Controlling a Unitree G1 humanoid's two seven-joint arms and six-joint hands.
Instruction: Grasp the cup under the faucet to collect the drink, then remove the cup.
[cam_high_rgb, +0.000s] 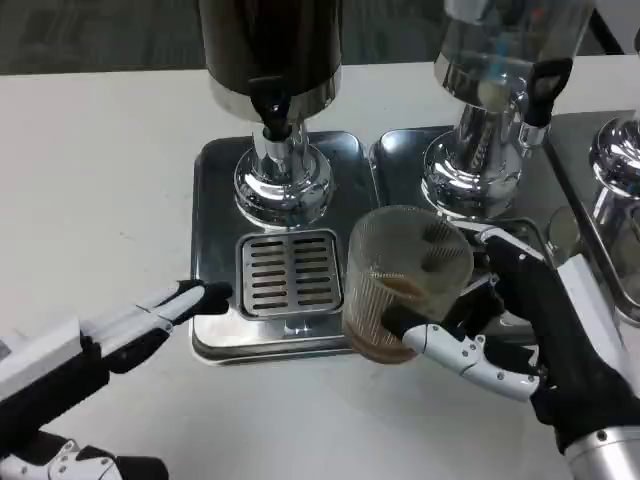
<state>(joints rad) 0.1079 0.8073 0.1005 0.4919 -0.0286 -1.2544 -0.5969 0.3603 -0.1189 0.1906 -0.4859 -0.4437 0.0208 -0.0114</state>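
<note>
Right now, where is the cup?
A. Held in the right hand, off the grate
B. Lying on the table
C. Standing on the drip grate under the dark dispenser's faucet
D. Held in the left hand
A: the right hand grips the cup beside the grate, right of it.

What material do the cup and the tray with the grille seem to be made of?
The cup, held by the right hand, looks like clear ribbed plastic or glass: brown liquid shows through its wall. The tray and its slotted grille look like polished metal, probably stainless steel: grey, shiny, with reflections.
</note>
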